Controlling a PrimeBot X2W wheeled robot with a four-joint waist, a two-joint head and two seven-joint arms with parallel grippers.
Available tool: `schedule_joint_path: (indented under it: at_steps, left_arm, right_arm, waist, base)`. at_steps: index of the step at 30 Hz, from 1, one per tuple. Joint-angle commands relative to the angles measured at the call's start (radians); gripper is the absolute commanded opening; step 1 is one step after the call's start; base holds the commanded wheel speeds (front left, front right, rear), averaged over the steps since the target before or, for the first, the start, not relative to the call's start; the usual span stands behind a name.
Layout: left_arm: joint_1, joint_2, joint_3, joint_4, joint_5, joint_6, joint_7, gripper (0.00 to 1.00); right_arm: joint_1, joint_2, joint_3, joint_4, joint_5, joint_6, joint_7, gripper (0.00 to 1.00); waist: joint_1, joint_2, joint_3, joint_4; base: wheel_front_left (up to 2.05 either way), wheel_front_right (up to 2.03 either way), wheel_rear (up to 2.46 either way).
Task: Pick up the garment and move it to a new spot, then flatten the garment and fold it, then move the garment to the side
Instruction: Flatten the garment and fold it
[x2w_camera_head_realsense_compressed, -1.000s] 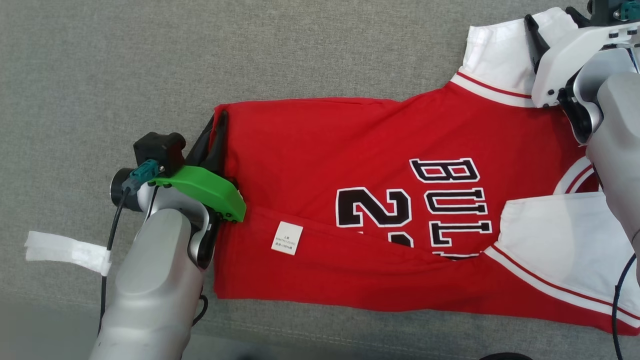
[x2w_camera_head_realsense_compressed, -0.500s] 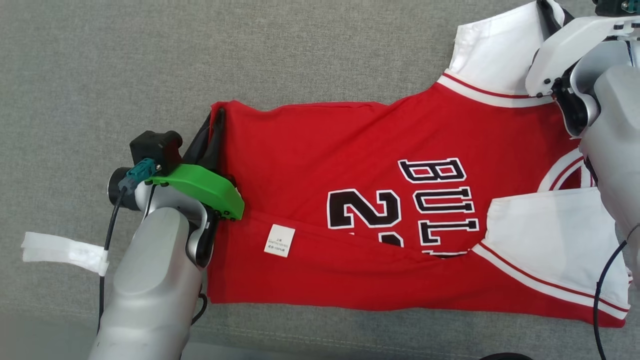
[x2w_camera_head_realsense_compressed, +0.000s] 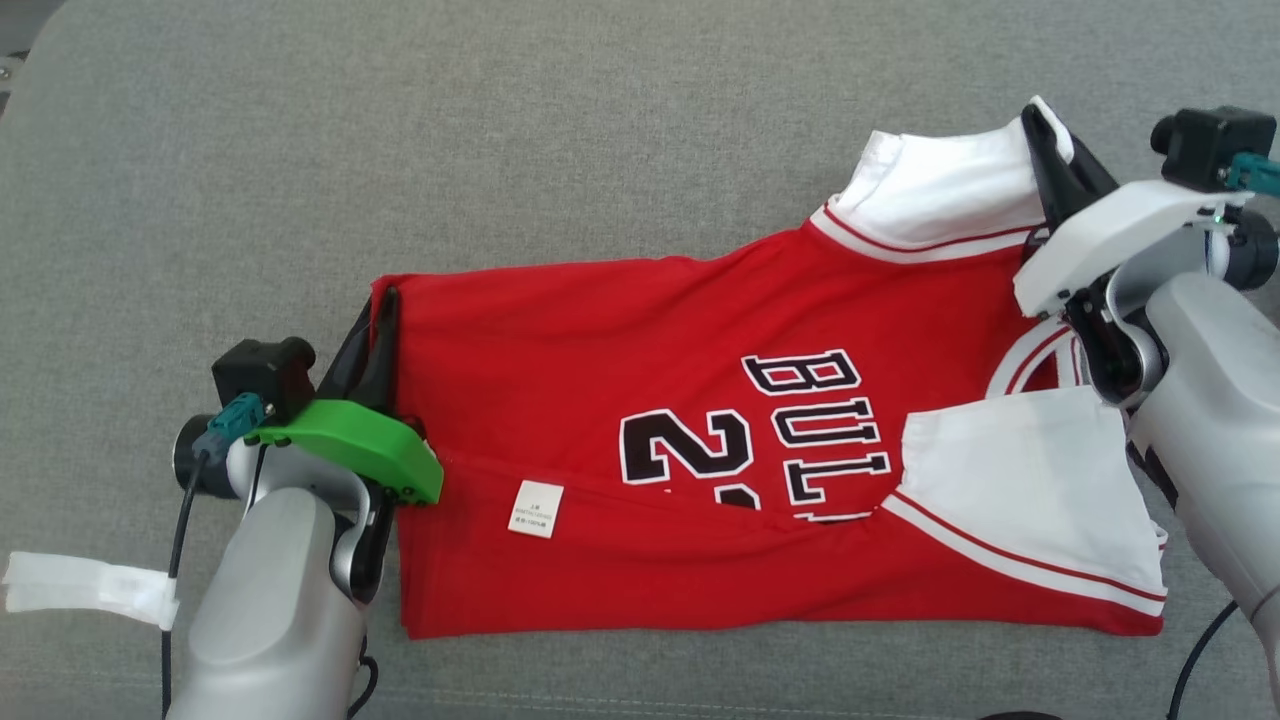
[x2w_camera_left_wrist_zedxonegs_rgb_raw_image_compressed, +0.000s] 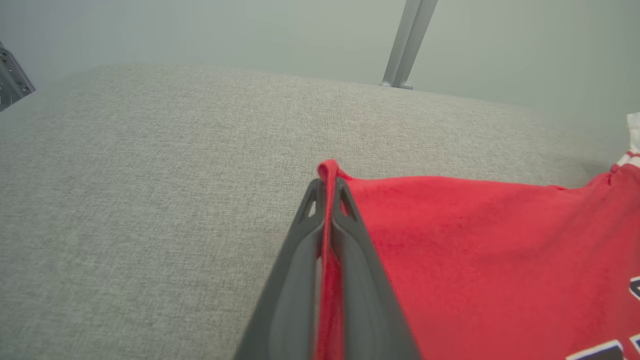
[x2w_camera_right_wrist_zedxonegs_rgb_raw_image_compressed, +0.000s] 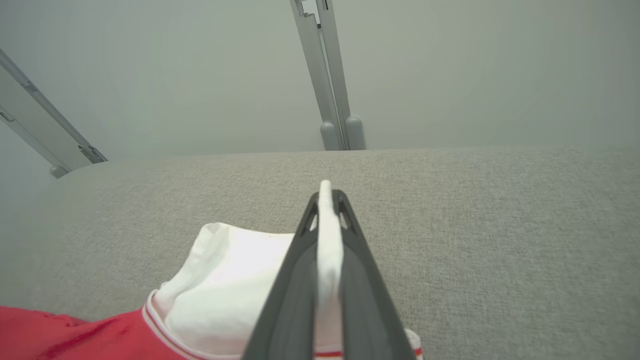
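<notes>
The garment (x2w_camera_head_realsense_compressed: 640, 400) is a red jersey with white sleeves and black lettering, lying folded lengthwise across the grey cushion. My left gripper (x2w_camera_head_realsense_compressed: 385, 300) is shut on the garment's far left corner; in the left wrist view the red hem (x2w_camera_left_wrist_zedxonegs_rgb_raw_image_compressed: 330, 172) sticks up between the closed fingers of that gripper (x2w_camera_left_wrist_zedxonegs_rgb_raw_image_compressed: 326, 185). My right gripper (x2w_camera_head_realsense_compressed: 1040, 120) is shut on the far white sleeve (x2w_camera_head_realsense_compressed: 950, 185); in the right wrist view white cloth (x2w_camera_right_wrist_zedxonegs_rgb_raw_image_compressed: 325, 235) is pinched between the dark fingers (x2w_camera_right_wrist_zedxonegs_rgb_raw_image_compressed: 350, 280).
The grey fabric cushion (x2w_camera_head_realsense_compressed: 600, 130) stretches well beyond the garment at the back and left. A white strip (x2w_camera_head_realsense_compressed: 80, 590) hangs by my left forearm. Metal frame legs (x2w_camera_right_wrist_zedxonegs_rgb_raw_image_compressed: 330, 100) stand behind the cushion's far edge.
My right gripper has closed on the white sleeve. The camera has shifted, so the whole scene sits lower and further left. The left gripper keeps its hold on the red corner.
</notes>
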Motion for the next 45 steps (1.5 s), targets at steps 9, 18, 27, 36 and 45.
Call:
schedule_joint_path:
  at_steps: [9, 18, 27, 36, 45]
  left_arm:
    - [0.172, 0.035, 0.039, -0.073, -0.005, 0.003, 0.000, 0.00]
    - [0.302, 0.055, 0.050, -0.044, -0.010, 0.003, 0.000, 0.00]
    - [0.376, 0.046, 0.069, -0.022, 0.008, 0.003, 0.000, 0.07]
    - [0.483, 0.016, 0.217, -0.089, 0.103, 0.072, 0.000, 1.00]
    - [0.598, -0.026, 0.310, -0.163, 0.170, 0.080, 0.000, 1.00]
  right_arm:
    - [0.312, -0.047, -0.080, -0.270, 0.108, -0.002, -0.010, 0.00]
    - [0.540, -0.019, -0.104, -0.368, 0.114, -0.001, -0.010, 0.00]
    - [0.662, 0.024, -0.116, -0.347, 0.096, -0.002, -0.010, 0.00]
    - [0.703, 0.039, -0.275, -0.359, -0.014, -0.001, -0.010, 1.00]
    - [0.755, 0.096, -0.349, -0.390, -0.165, -0.001, -0.010, 1.00]
  waist:
    - [0.0000, 0.0000, -0.157, -0.089]
    - [0.0000, 0.0000, -0.196, -0.135]
    - [0.0000, 0.0000, -0.213, -0.159]
    - [0.0000, 0.0000, -0.248, -0.157]
    - [0.0000, 0.0000, -0.314, -0.133]
  base:
    - [0.00, 0.00, 0.00]
    - [0.00, 0.00, 0.00]
    - [0.00, 0.00, 0.00]
    - [0.00, 0.00, 0.00]
    - [0.00, 0.00, 0.00]
